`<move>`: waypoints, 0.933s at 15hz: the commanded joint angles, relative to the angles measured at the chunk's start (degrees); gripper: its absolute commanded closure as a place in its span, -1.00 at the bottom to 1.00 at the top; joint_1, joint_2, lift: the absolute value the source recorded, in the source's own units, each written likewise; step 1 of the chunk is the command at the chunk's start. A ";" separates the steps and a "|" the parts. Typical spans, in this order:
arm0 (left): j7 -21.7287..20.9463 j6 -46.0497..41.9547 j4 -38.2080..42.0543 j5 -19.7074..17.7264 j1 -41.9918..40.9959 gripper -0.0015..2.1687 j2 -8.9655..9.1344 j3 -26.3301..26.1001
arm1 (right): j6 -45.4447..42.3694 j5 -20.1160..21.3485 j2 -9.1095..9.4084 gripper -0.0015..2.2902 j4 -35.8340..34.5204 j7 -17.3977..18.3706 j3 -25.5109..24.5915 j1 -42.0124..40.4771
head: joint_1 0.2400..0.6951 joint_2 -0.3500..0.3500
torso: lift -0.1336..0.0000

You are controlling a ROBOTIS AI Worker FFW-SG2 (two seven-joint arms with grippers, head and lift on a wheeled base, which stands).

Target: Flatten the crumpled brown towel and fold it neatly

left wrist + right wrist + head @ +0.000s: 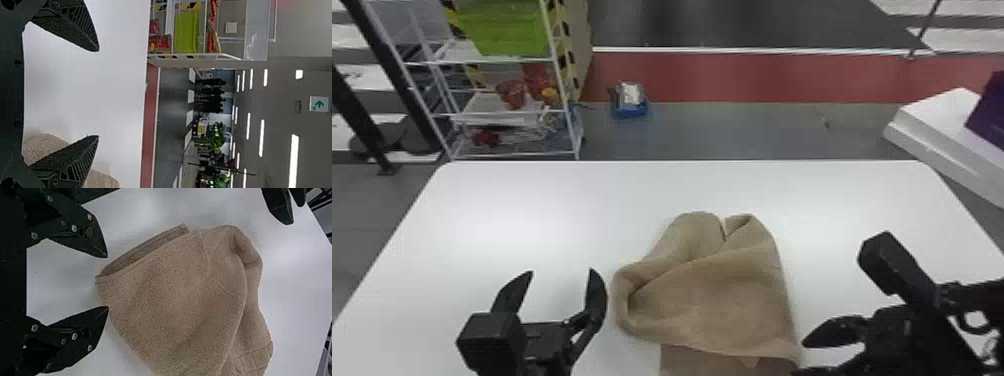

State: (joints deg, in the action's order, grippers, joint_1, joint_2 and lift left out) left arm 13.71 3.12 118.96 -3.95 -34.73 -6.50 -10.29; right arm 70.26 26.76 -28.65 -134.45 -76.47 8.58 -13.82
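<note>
The brown towel (717, 295) lies crumpled on the white table, with folds at its far end and a rolled bulge on its left side. Left of that bulge, my left gripper (559, 280) stands open, holding nothing. In the left wrist view the left gripper (98, 94) has parts of the towel (45, 147) behind one finger. My right gripper (799, 357) is at the towel's near right corner. The right wrist view has the right gripper (107, 282) open, its fingertips on either side of the corner of the towel (172, 301), not closed on it.
The white table (532, 200) extends around the towel. Beyond its far edge stand a wire shelf (502, 112) with a green bin (504, 27) and a blue box (630, 107) on the floor. White slabs (947, 130) are at the far right.
</note>
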 commanded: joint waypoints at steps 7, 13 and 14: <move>0.00 0.00 -0.05 0.00 -0.07 -0.91 0.00 0.10 | -0.52 2.06 0.70 -0.50 2.96 1.76 3.99 1.34 | 1.00 -0.01 | -0.85; 0.09 -0.17 -0.05 0.00 -0.25 -0.91 0.00 0.19 | -0.34 3.91 1.06 0.03 3.32 2.11 5.31 2.22 | 1.00 0.06 | -0.85; 0.09 -0.17 -0.05 0.00 -0.25 -0.91 0.00 0.27 | -0.69 4.08 1.14 0.08 3.23 2.38 4.96 2.22 | 1.00 0.06 | -0.85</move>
State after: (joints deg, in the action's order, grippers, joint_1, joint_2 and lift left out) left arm 13.80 2.95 118.91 -3.95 -34.98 -6.50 -10.08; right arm 69.86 30.51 -27.55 -131.15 -74.25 13.83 -11.63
